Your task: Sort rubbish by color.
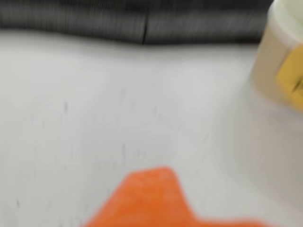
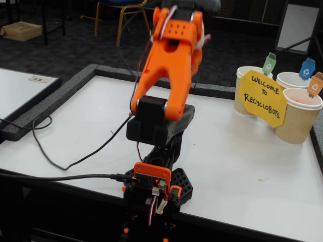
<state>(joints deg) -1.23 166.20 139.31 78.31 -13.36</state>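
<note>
No green, blue or orange paper wad shows on the table in either view. My orange arm [image 2: 169, 65] stands raised over the middle of the table, and its gripper end is hidden behind the arm in the fixed view. The wrist view is blurred by motion. It shows an orange shape [image 1: 154, 201] at the bottom edge that looks like part of my gripper, over bare white table. I cannot tell whether the jaws are open or shut, or whether they hold anything.
Three ribbed tan paper cups stand at the right: green flag [image 2: 247, 91], blue flag [image 2: 292, 79], orange flag [image 2: 298, 118]. A yellow "Welcome to Recyclobots" sign [image 2: 262, 98] leans on them. One cup [image 1: 279, 61] shows in the wrist view. A black cable [image 2: 55, 156] crosses the left.
</note>
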